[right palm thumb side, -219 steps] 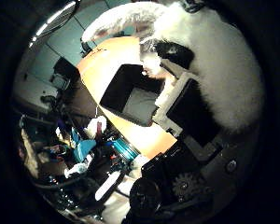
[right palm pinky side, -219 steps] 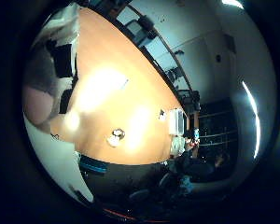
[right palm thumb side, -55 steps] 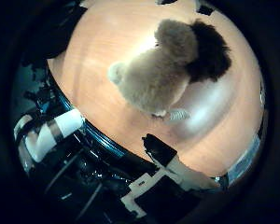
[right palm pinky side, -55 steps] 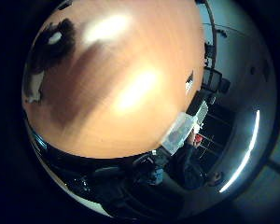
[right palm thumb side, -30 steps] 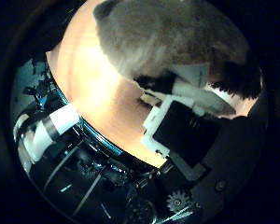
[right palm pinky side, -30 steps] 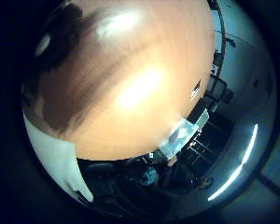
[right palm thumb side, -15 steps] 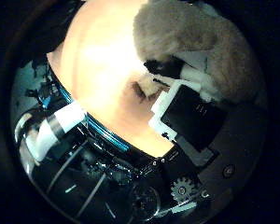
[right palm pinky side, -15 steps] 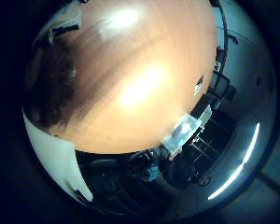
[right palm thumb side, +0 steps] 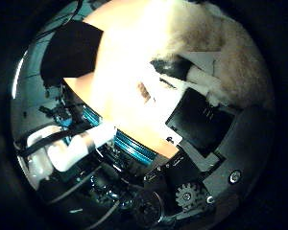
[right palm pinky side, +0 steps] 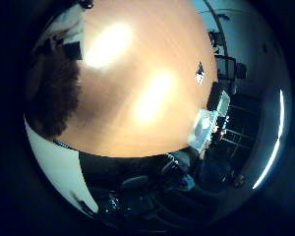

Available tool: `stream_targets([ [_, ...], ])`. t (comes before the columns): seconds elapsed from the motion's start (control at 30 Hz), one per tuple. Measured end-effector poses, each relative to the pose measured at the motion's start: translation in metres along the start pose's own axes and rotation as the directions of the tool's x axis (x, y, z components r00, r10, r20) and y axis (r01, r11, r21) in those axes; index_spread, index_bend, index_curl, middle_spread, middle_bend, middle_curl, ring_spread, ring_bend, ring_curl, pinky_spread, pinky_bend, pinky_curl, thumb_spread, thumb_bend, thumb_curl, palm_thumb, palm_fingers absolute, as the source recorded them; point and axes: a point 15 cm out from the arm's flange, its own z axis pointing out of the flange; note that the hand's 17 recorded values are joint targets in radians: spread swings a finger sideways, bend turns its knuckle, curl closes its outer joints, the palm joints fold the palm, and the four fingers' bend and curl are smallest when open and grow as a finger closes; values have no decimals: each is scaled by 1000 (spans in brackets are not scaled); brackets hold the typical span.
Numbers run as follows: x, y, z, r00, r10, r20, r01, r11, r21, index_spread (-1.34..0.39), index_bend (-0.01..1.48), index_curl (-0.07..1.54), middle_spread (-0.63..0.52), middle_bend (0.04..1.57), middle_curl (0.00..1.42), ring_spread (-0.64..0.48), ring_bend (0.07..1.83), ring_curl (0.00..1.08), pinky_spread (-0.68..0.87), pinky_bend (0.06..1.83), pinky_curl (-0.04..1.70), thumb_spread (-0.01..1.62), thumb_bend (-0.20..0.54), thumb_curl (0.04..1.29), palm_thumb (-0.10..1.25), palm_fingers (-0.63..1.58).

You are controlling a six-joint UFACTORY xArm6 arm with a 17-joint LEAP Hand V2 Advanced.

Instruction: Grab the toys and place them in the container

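The wooden table (right palm pinky side: 152,98) fills most of the little finger side palm view, and two bright patches of reflected light lie on its orange-brown top. A black container (right palm thumb side: 69,50) stands on the table at its edge, seen in the thumb side palm view. Its interior cannot be seen, so its contents cannot be told.

The plush toy (right palm thumb side: 230,57), cream-tan with shaggy fur, lies close against the palm and fills one side of the thumb side palm view. In the little finger side palm view a dark brown furry mass at the rim appears to be another part of the same toy.

The hand (right palm thumb side: 206,124) shows as black and white parts, with a geared part at the view's edge. Its fingers (right palm thumb side: 201,76) are curled inward and press into the toy's fur. The hand therefore has a closed grasp on the plush toy, and the toy is held against the palm above the table.

A small dark object (right palm pinky side: 200,69) rests on the table near its far edge.
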Motion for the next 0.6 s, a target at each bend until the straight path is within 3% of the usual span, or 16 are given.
stream_targets([
  [0.23,-5,-14,-95,999,39,-14,-36,989,142,-225,1076,878,-102,1378,699,-214,1369,721,-201,1237,868,1027,-19,605,1064,1101],
  [0.6,-37,-41,-194,999,-10,-51,22,969,245,-224,1075,877,-101,1391,682,-230,1342,764,-201,1198,953,1025,-14,644,1033,1104],
])
